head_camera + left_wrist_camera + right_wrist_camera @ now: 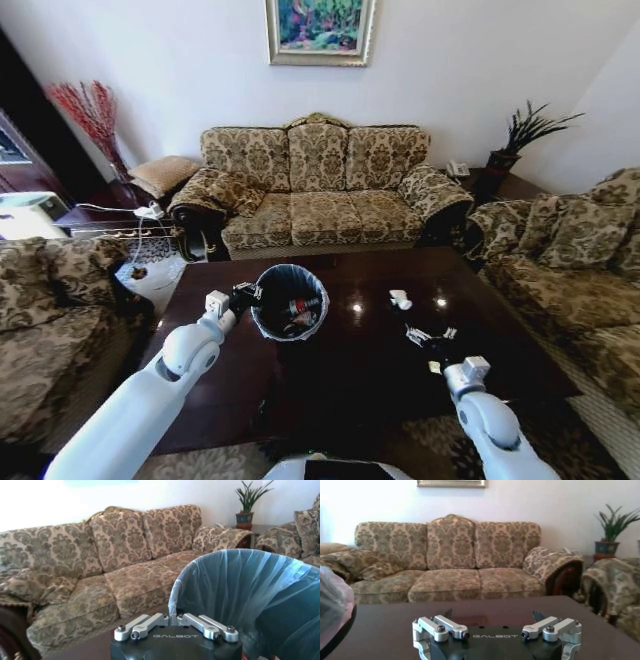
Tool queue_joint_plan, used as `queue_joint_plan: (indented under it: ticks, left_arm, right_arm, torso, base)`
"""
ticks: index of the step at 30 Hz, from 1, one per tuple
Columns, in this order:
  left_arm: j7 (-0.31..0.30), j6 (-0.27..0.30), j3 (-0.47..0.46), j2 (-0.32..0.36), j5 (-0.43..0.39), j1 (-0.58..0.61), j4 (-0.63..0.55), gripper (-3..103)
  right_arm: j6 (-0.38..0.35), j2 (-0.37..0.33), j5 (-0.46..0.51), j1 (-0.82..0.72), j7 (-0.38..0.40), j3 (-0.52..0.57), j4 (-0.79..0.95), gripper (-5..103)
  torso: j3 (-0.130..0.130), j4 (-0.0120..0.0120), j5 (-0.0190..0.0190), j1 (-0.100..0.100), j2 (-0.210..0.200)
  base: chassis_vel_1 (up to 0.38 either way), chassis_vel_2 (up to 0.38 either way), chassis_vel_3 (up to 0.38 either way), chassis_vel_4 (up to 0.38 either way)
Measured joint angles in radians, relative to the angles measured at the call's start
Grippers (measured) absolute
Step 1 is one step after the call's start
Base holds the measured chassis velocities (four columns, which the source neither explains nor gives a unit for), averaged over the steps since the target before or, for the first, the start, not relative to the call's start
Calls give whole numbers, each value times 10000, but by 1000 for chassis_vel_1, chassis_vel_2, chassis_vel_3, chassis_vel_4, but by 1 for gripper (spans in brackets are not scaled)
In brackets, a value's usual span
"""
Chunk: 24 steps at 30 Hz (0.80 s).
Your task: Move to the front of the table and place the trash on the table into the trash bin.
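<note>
Table [340,390] (glossy, sofas around) carries trash bin [290,303]; left gripper [243,294] apparently pinches its rim; right gripper [492,615] is spread open, holding nothing.

We see a room evenly lit by soft daylight; the pale wall behind the sofa [318,180] is the brightest surface, and in both wrist views it washes out almost to white. The glossy table [370,345] acts as a dark mirror: two small bright highlights sit near its middle, and a paler sheen crosses its far edge. Shadows are soft, deepest beneath the table and at the left edge of the head view. The head view bulges like a wide-angle lens, with walls and armchairs bending at the margins. In the left wrist view the trash bin [250,600] liner glows translucent blue. Both wrist views are slightly soft overall.
</note>
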Motion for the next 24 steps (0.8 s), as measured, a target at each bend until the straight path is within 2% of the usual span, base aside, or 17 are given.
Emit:
queue_joint_plan:
  ticks: [4, 5, 7, 9, 11, 14, 17, 21, 24]
  left_arm:
    - [-10, 46, -25, 19, -2, 31, -79, 2]
    - [-19, 48, -26, 14, 0, 38, -95, 2]
    - [-30, 49, -3, -15, 12, 32, -97, 2]
    - [-30, 50, 18, -28, 22, 29, -103, 2]
    - [-50, 53, 57, -44, 65, 29, -139, 2]
    - [-42, 54, 87, -53, 107, 53, -170, 2]
    - [-41, 61, 93, -54, 133, 95, -218, 2]
    - [-47, 65, 89, -34, 138, 154, -265, 2]
    - [-63, 67, 83, 17, 155, 160, -238, 2]
  right_arm:
    - [167, 273, -9, -895, 57, 314, 348, 100]
    - [425, 698, 221, -1749, 93, 457, 364, 100]
    - [649, 981, 346, -2012, 86, 461, -55, 100]
    - [809, 1095, 403, -2034, 54, 461, -415, 100]
    - [1190, 1301, 461, -1835, -105, 450, -1355, 100]
    - [1458, 1421, 564, -1425, -291, 407, -2173, 100]
    - [1489, 1564, 942, -941, -408, 246, -2726, 100]
    - [1493, 1626, 1146, -232, -615, 67, -3472, 100]
    - [1509, 1619, 1130, 597, -760, -116, -4345, 100]
  torso:
    - [0, -3, 5, -1, 0]
    - [-3, 1, 2, -8, 2]
    - [-3, 3, -17, -10, 2]
    - [-3, 6, -16, -9, 2]
    - [-2, 7, -2, -8, 2]
    - [-1, 3, -8, -5, 2]
    - [0, 1, 10, -3, 1]
    - [0, -6, -1, -2, 1]
    - [0, 8, -3, -2, 1]
  base:
    - [-129, -120, 120, 100]
    - [0, 0, 0, 0]
    - [38, 11, -30, -2]
    - [81, 45, -59, -25]
    - [76, 78, -30, -35]
    - [0, 0, 0, 0]
    - [0, 0, 0, 0]
    - [0, 0, 0, 0]
    - [0, 0, 0, 0]
